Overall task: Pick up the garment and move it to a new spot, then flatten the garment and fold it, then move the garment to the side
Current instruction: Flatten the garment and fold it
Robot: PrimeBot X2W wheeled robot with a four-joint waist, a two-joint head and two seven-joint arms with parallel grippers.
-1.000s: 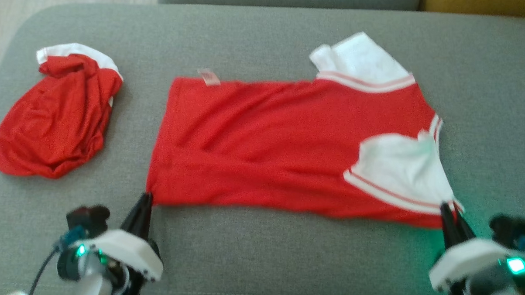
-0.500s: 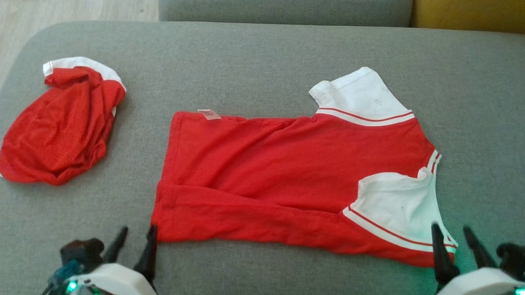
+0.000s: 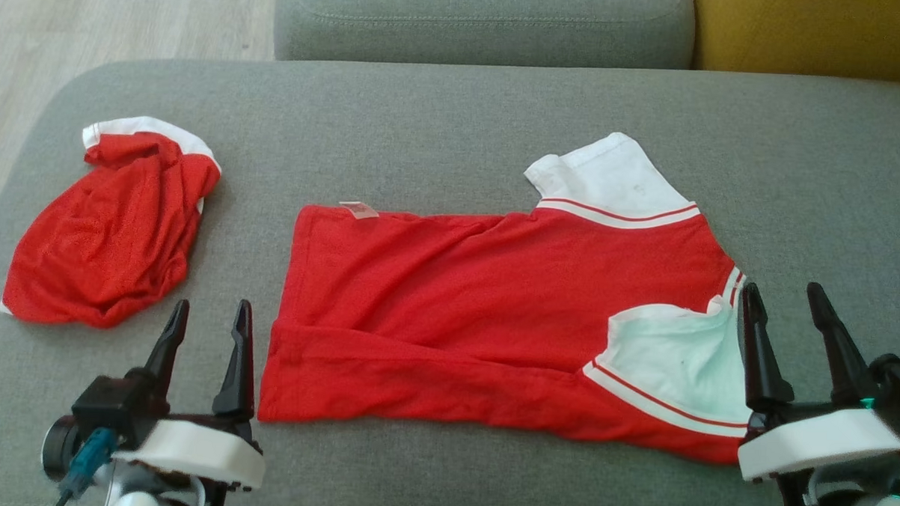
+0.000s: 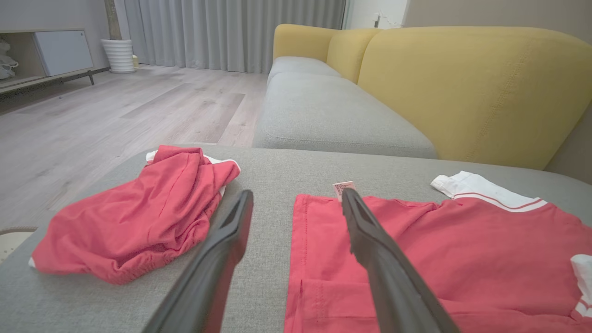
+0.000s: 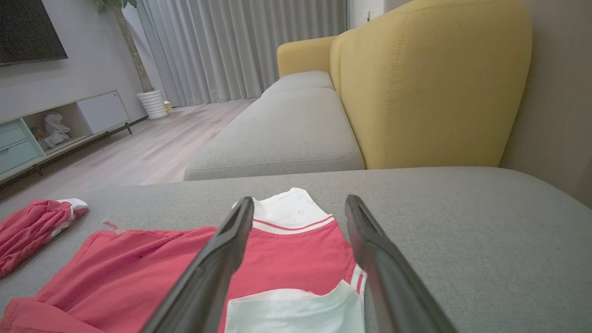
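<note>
Left gripper [image 3: 212, 305]: the fingers stand wide apart with nothing between them. It hovers over bare fabric just beside the near hem corner of the garment [image 3: 493, 314], not touching it.

Right gripper [image 3: 784, 289]: also spread wide and empty, at the garment's near right end. Its inner finger stands in front of the edge of the white sleeve [image 3: 678, 362].

The garment is a red shirt with white striped sleeves. It lies spread lengthwise across the middle of the grey cushion [image 3: 440, 118], hem toward the robot's left. A small label [image 3: 358, 209] sticks out at the far hem corner. The cloth is mostly flat. A creased band runs along the near edge and soft wrinkles cross the middle.

Step, as judged: the garment is laid at its new spot with the flattening about done, and the fold begun, the near side with its sleeve already folded in over the body. The next move calls for both grippers to pinch the far edge at its two ends, then lift and fold it in over the body. A thin jersey layer could slip out of a shallow pinch.

A second red garment [image 3: 106, 233] lies crumpled at the cushion's left end, well apart.

Beyond the cushion are a grey sofa seat [image 4: 323, 115] with a yellow backrest [image 4: 462, 83], a pale wood floor [image 4: 115, 115], grey curtains [image 4: 231, 32], a low cabinet [image 4: 60, 51] and a white planter [image 4: 119, 55].
</note>
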